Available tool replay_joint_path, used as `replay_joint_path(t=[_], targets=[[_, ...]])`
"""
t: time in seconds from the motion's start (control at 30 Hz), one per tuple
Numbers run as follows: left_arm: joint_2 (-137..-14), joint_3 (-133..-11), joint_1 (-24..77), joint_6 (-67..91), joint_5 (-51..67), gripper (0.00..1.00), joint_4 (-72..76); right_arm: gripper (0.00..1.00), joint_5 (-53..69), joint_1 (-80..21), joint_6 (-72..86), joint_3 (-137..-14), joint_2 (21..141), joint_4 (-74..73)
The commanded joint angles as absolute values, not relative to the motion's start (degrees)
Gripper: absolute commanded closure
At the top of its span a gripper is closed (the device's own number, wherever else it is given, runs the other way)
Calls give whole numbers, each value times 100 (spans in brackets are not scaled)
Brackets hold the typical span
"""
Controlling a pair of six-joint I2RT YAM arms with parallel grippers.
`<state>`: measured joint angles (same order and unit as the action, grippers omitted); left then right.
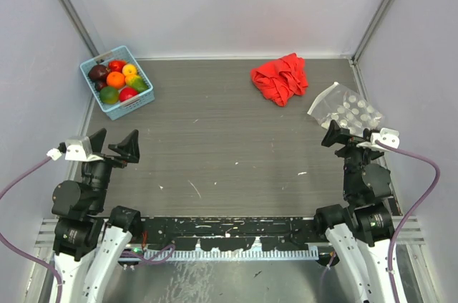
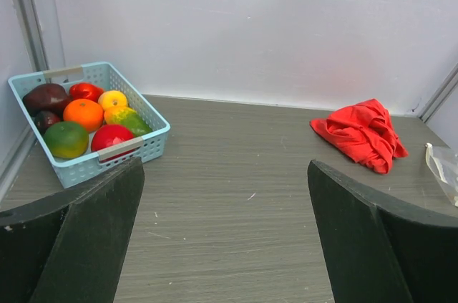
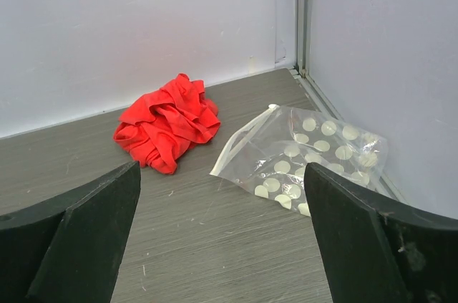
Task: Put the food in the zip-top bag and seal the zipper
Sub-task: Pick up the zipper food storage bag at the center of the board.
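The food [image 1: 117,79] is a heap of small round toy fruits, red, orange, yellow, green and dark purple, lying in a light blue basket [image 1: 136,104] at the far left; the left wrist view shows the food [image 2: 84,114] ahead on the left. The zip-top bag [image 1: 348,107], clear with white dots, lies flat and empty at the far right. Its zipper [image 3: 240,144] runs along the edge facing the red cloth. My left gripper [image 1: 116,138] hangs open and empty above the table, well short of the basket. My right gripper [image 1: 352,135] is open and empty just before the bag [image 3: 315,149].
A crumpled red cloth [image 1: 280,78] lies at the back, left of the bag. Grey walls with metal corner posts close in the table at the back and on both sides. The basket sits against the left wall, the bag against the right wall.
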<state>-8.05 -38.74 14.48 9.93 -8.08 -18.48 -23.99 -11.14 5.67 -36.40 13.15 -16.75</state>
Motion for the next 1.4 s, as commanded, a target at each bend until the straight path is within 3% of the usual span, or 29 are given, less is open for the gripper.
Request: replay_joint_path(t=[0.0, 0.47, 0.9, 1.37], targets=[[-732, -3877, 1409, 1021, -706, 2, -1420, 0, -2470, -1146, 573, -3802, 1380, -1346], [-539, -3867, 1493, 1033, -741, 2, -1451, 0, -2333, -1142, 869, -4169, 2273, -1561], [-311, -3876, 1543, 1016, -818, 2, -1538, 0, -2300, -1142, 1077, -4970, 5143, -1436], [-151, -3884, 1628, 960, -848, 2, -1571, 1, -3960, -1034, 965, -5921, 8213, -533]])
